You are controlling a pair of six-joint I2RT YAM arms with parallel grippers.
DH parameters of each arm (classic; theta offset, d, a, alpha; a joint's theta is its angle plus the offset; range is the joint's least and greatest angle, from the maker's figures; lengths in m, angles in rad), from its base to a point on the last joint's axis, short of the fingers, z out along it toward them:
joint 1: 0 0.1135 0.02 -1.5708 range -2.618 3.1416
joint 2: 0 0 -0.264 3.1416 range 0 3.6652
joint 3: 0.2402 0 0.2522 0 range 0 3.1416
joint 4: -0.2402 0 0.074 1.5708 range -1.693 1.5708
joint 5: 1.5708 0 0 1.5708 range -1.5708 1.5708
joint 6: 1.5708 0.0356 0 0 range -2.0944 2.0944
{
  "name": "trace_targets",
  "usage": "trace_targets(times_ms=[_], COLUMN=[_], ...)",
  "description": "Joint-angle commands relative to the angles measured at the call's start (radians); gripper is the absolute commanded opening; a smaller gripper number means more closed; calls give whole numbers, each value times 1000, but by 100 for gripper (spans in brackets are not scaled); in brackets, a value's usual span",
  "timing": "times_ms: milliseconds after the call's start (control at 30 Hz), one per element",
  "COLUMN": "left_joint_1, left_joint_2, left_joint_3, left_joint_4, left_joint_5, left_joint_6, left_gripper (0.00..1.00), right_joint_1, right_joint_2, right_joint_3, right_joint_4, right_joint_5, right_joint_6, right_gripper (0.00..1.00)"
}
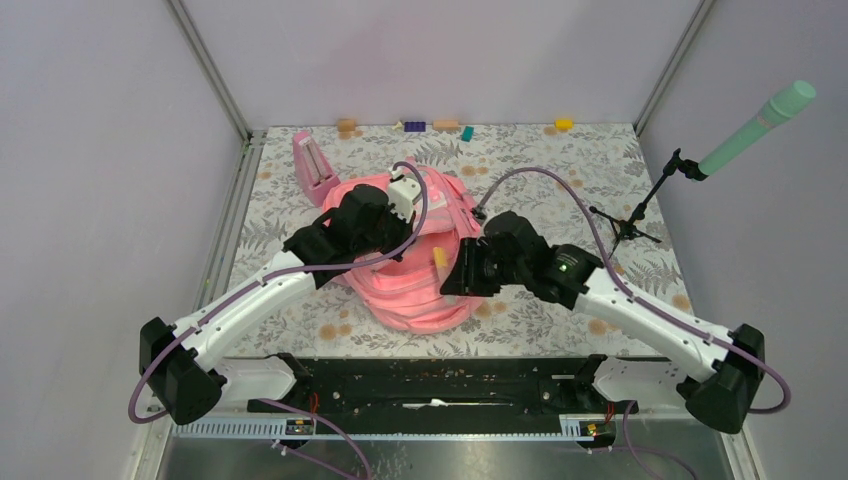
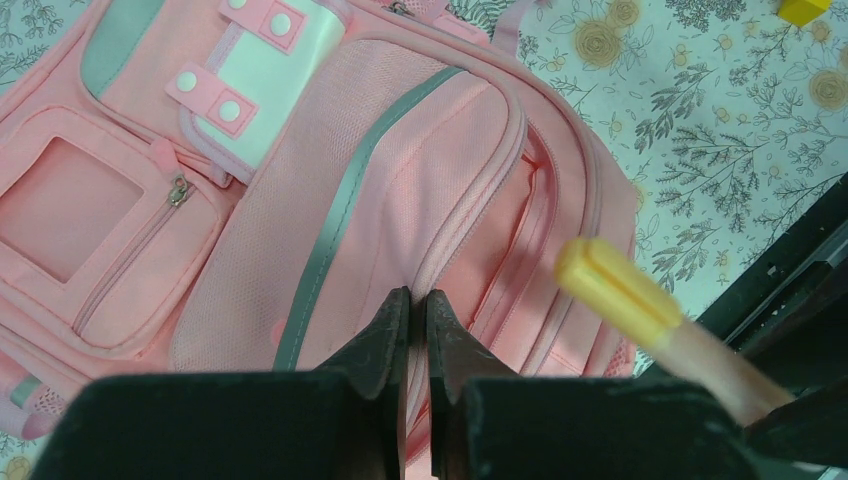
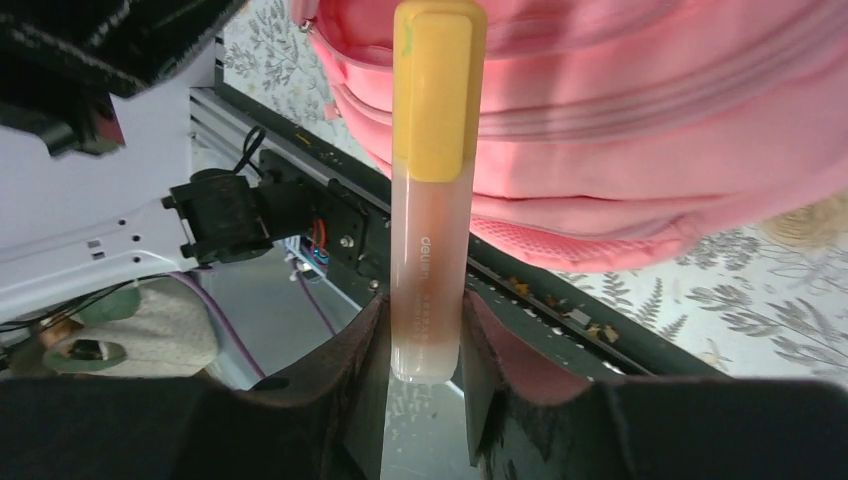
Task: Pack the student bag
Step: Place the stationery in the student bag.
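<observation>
Highlighter in one claw, pink bag under the other

Left wrist: the left claw (image 2: pixel 418 312) is clenched tight with its tips down at the main zip seam of the student bag (image 2: pixel 400 180); can't tell if any fabric is nipped. Right wrist: the right claw (image 3: pixel 425 335) is grasping a yellow-capped highlighter (image 3: pixel 437 90) by its clear barrel, bag just beyond the cap. Top view: bag sits under the left claw, just left of the right one.

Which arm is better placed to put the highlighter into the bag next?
Right. The right fingers grip the yellow-capped highlighter, its cap towards the student bag. The left fingers are pinched shut at the bag's zip seam, carrying nothing to pack.
</observation>
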Motion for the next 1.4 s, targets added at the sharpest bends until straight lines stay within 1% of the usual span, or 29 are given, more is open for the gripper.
trace_targets(times_ms=[0, 100, 233, 433, 533, 867, 1033, 1133, 1233, 1267, 1367], left_joint_1=[1, 1, 2, 1, 1, 1, 2, 1, 1, 1, 1], left_joint_2=[-63, -64, -64, -76, -81, -88, -84, -80, -80, -80, -77], left_joint_3=[35, 33, 33, 31, 31, 30, 27, 27, 28, 28, 26], left_joint_4=[92, 94, 94, 101, 101, 105, 109, 109, 111, 111, 112], left_joint_5=[51, 51, 59, 63, 63, 75, 92, 96, 96, 98, 99], left_joint_6=[-30, -32, -34, -39, -39, -42, -50, -50, -49, -48, -49], left_gripper=[0, 0, 0, 0, 0, 0, 0, 0, 0, 0, 0], right_joint_1=[6, 5, -6, -35, -38, -38, -30, -11, 8, 13, 25], right_joint_2=[93, 135, 144, 179, 205, 268, 305, 327, 331, 323, 279], right_joint_3=[84, 93, 70, -3, -12, -15, -37, -12, 1, -3, -43], right_joint_4=[70, 80, 151, 382, 441, 576, 659, 647, 643, 648, 672], right_joint_5=[-107, -46, 33, 113, 169, 375, 430, 469, 500, 511, 547], right_joint_6=[78, 109, 164, 263, 293, 287, 242, 175, 110, 83, 17], right_gripper=[0, 0, 0, 0, 0, 0, 1, 8, 19, 24, 47])
